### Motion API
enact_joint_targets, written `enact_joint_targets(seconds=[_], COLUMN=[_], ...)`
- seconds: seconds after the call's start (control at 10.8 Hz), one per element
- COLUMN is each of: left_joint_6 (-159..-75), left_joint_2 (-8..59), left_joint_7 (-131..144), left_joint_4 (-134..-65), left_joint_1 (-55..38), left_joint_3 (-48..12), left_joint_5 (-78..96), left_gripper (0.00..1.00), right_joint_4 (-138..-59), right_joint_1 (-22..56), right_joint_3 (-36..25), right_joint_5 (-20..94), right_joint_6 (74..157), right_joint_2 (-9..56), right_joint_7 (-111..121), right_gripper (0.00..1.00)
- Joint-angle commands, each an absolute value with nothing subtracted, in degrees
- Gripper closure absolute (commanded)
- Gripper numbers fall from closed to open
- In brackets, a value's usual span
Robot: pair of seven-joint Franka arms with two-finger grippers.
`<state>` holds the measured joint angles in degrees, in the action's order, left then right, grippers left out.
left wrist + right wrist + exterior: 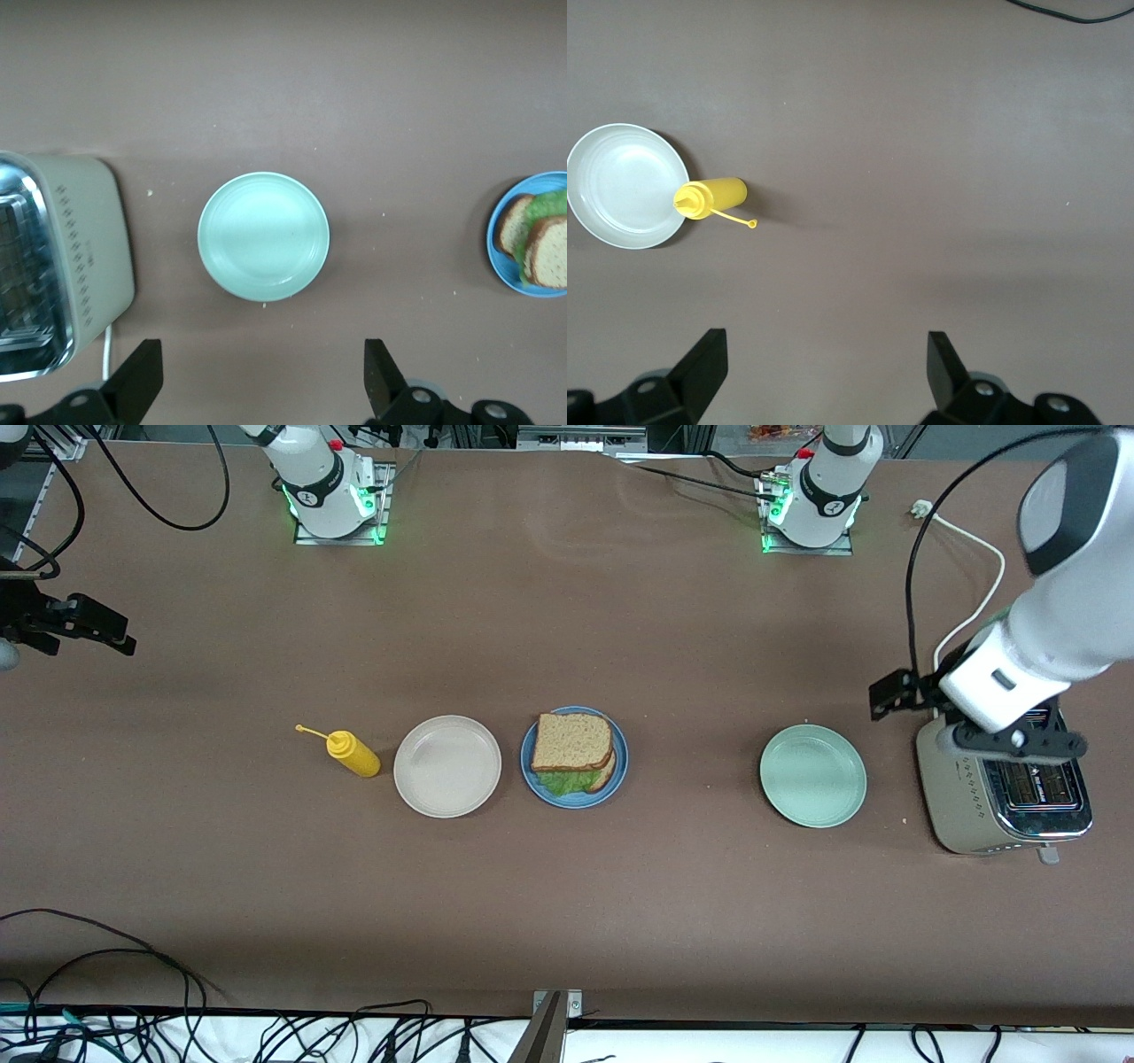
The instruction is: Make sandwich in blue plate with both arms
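Toaster (1005, 797), cream w/ chrome top, is the thing nearest the front camera; it stands at the left arm's end of the table. Sandwich (574, 755) sits on the blue plate (530, 766) mid-table: brown bread slice on top, green lettuce poking out at the edge nearer the camera, 2nd slice under. All other places are given from the blue plate. Beige plate (447, 766) is just beside it, toward the right arm's end. Yellow squeeze bottle (353, 753) stands past that, touching nothing. Pale green plate (812, 775) lies well apart toward the left arm's end, bare. Left gripper (263, 381) hovers over bare table near the pale green plate, fingers wide apart, holding nothing. Right gripper (826, 376) hangs over bare table at the right arm's end, fingers apart too, holding nothing.
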<state>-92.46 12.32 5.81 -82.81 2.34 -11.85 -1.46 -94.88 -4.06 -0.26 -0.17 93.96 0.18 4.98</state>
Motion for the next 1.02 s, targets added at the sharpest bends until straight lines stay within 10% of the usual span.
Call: enact_joint_targets(seconds=[0.0,0.92], left_joint_6=[-88.78,-88.95], left_joint_2=[2.14,-2.11], left_joint_7=[5.54,-0.88], left_joint_4=[-90.14,-95.98], left_joint_1=[2.20,-1.32], left_joint_3=[-11.08,-3.78], left_joint_5=[1.30,0.97], left_gripper=[0.00,0.00], right_joint_4=[-93.78,-93.78], right_joint_1=[-3.69,-3.69], right_joint_3=[-0.44,-0.53], right_joint_5=[-0.53,-0.53], right_joint_6=[92.72,92.64], right_joint_2=[0.17,0.09], right_joint_7=[5.01,5.10], right_gripper=[0.00,0.00])
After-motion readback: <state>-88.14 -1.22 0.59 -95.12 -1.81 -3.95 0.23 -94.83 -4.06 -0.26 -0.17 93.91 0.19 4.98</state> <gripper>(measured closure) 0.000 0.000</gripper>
